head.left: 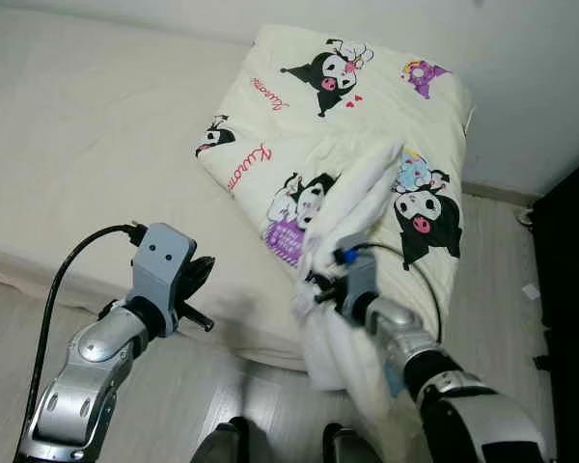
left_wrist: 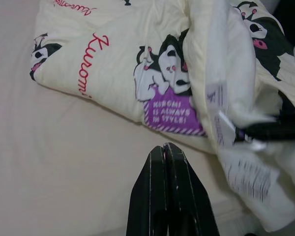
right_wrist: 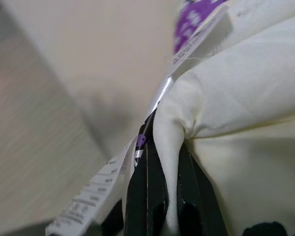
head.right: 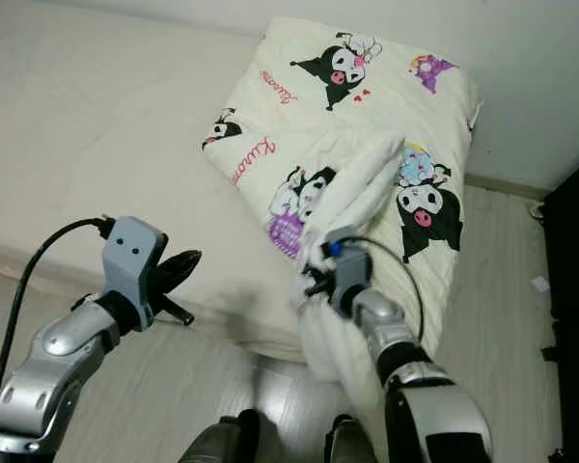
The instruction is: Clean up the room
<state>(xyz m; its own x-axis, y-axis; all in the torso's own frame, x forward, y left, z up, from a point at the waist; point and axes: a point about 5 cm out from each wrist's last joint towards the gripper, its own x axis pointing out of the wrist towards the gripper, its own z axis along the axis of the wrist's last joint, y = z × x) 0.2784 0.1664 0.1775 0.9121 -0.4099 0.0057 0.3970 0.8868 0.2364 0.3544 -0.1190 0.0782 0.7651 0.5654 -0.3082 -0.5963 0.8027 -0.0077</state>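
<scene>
- The blanket (head.left: 367, 145) lies folded on the bed (head.left: 87, 145), one corner hanging over the edge.
- The right gripper (right_wrist: 162, 162) pinches that corner.
- The left gripper (left_wrist: 166, 152) hovers over the bed, fingers pressed together, empty.

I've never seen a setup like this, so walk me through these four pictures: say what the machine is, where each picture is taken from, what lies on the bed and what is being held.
This is a walking humanoid robot with two silver arms, each ending in a claw of two long black fingers. The two wide pictures come from the two eyes of a camera on its head, looking down at a bed. The two close pictures come from cameras on its wrists, looking along each claw.

On the bed lies a cream quilt printed with cartoon characters and red lettering, folded over, one part hanging off the bed's edge.

The right claw is shut on a fold of the quilt beside its white care labels. The left claw is shut on nothing, hovering over the bare bed near the quilt.
</scene>
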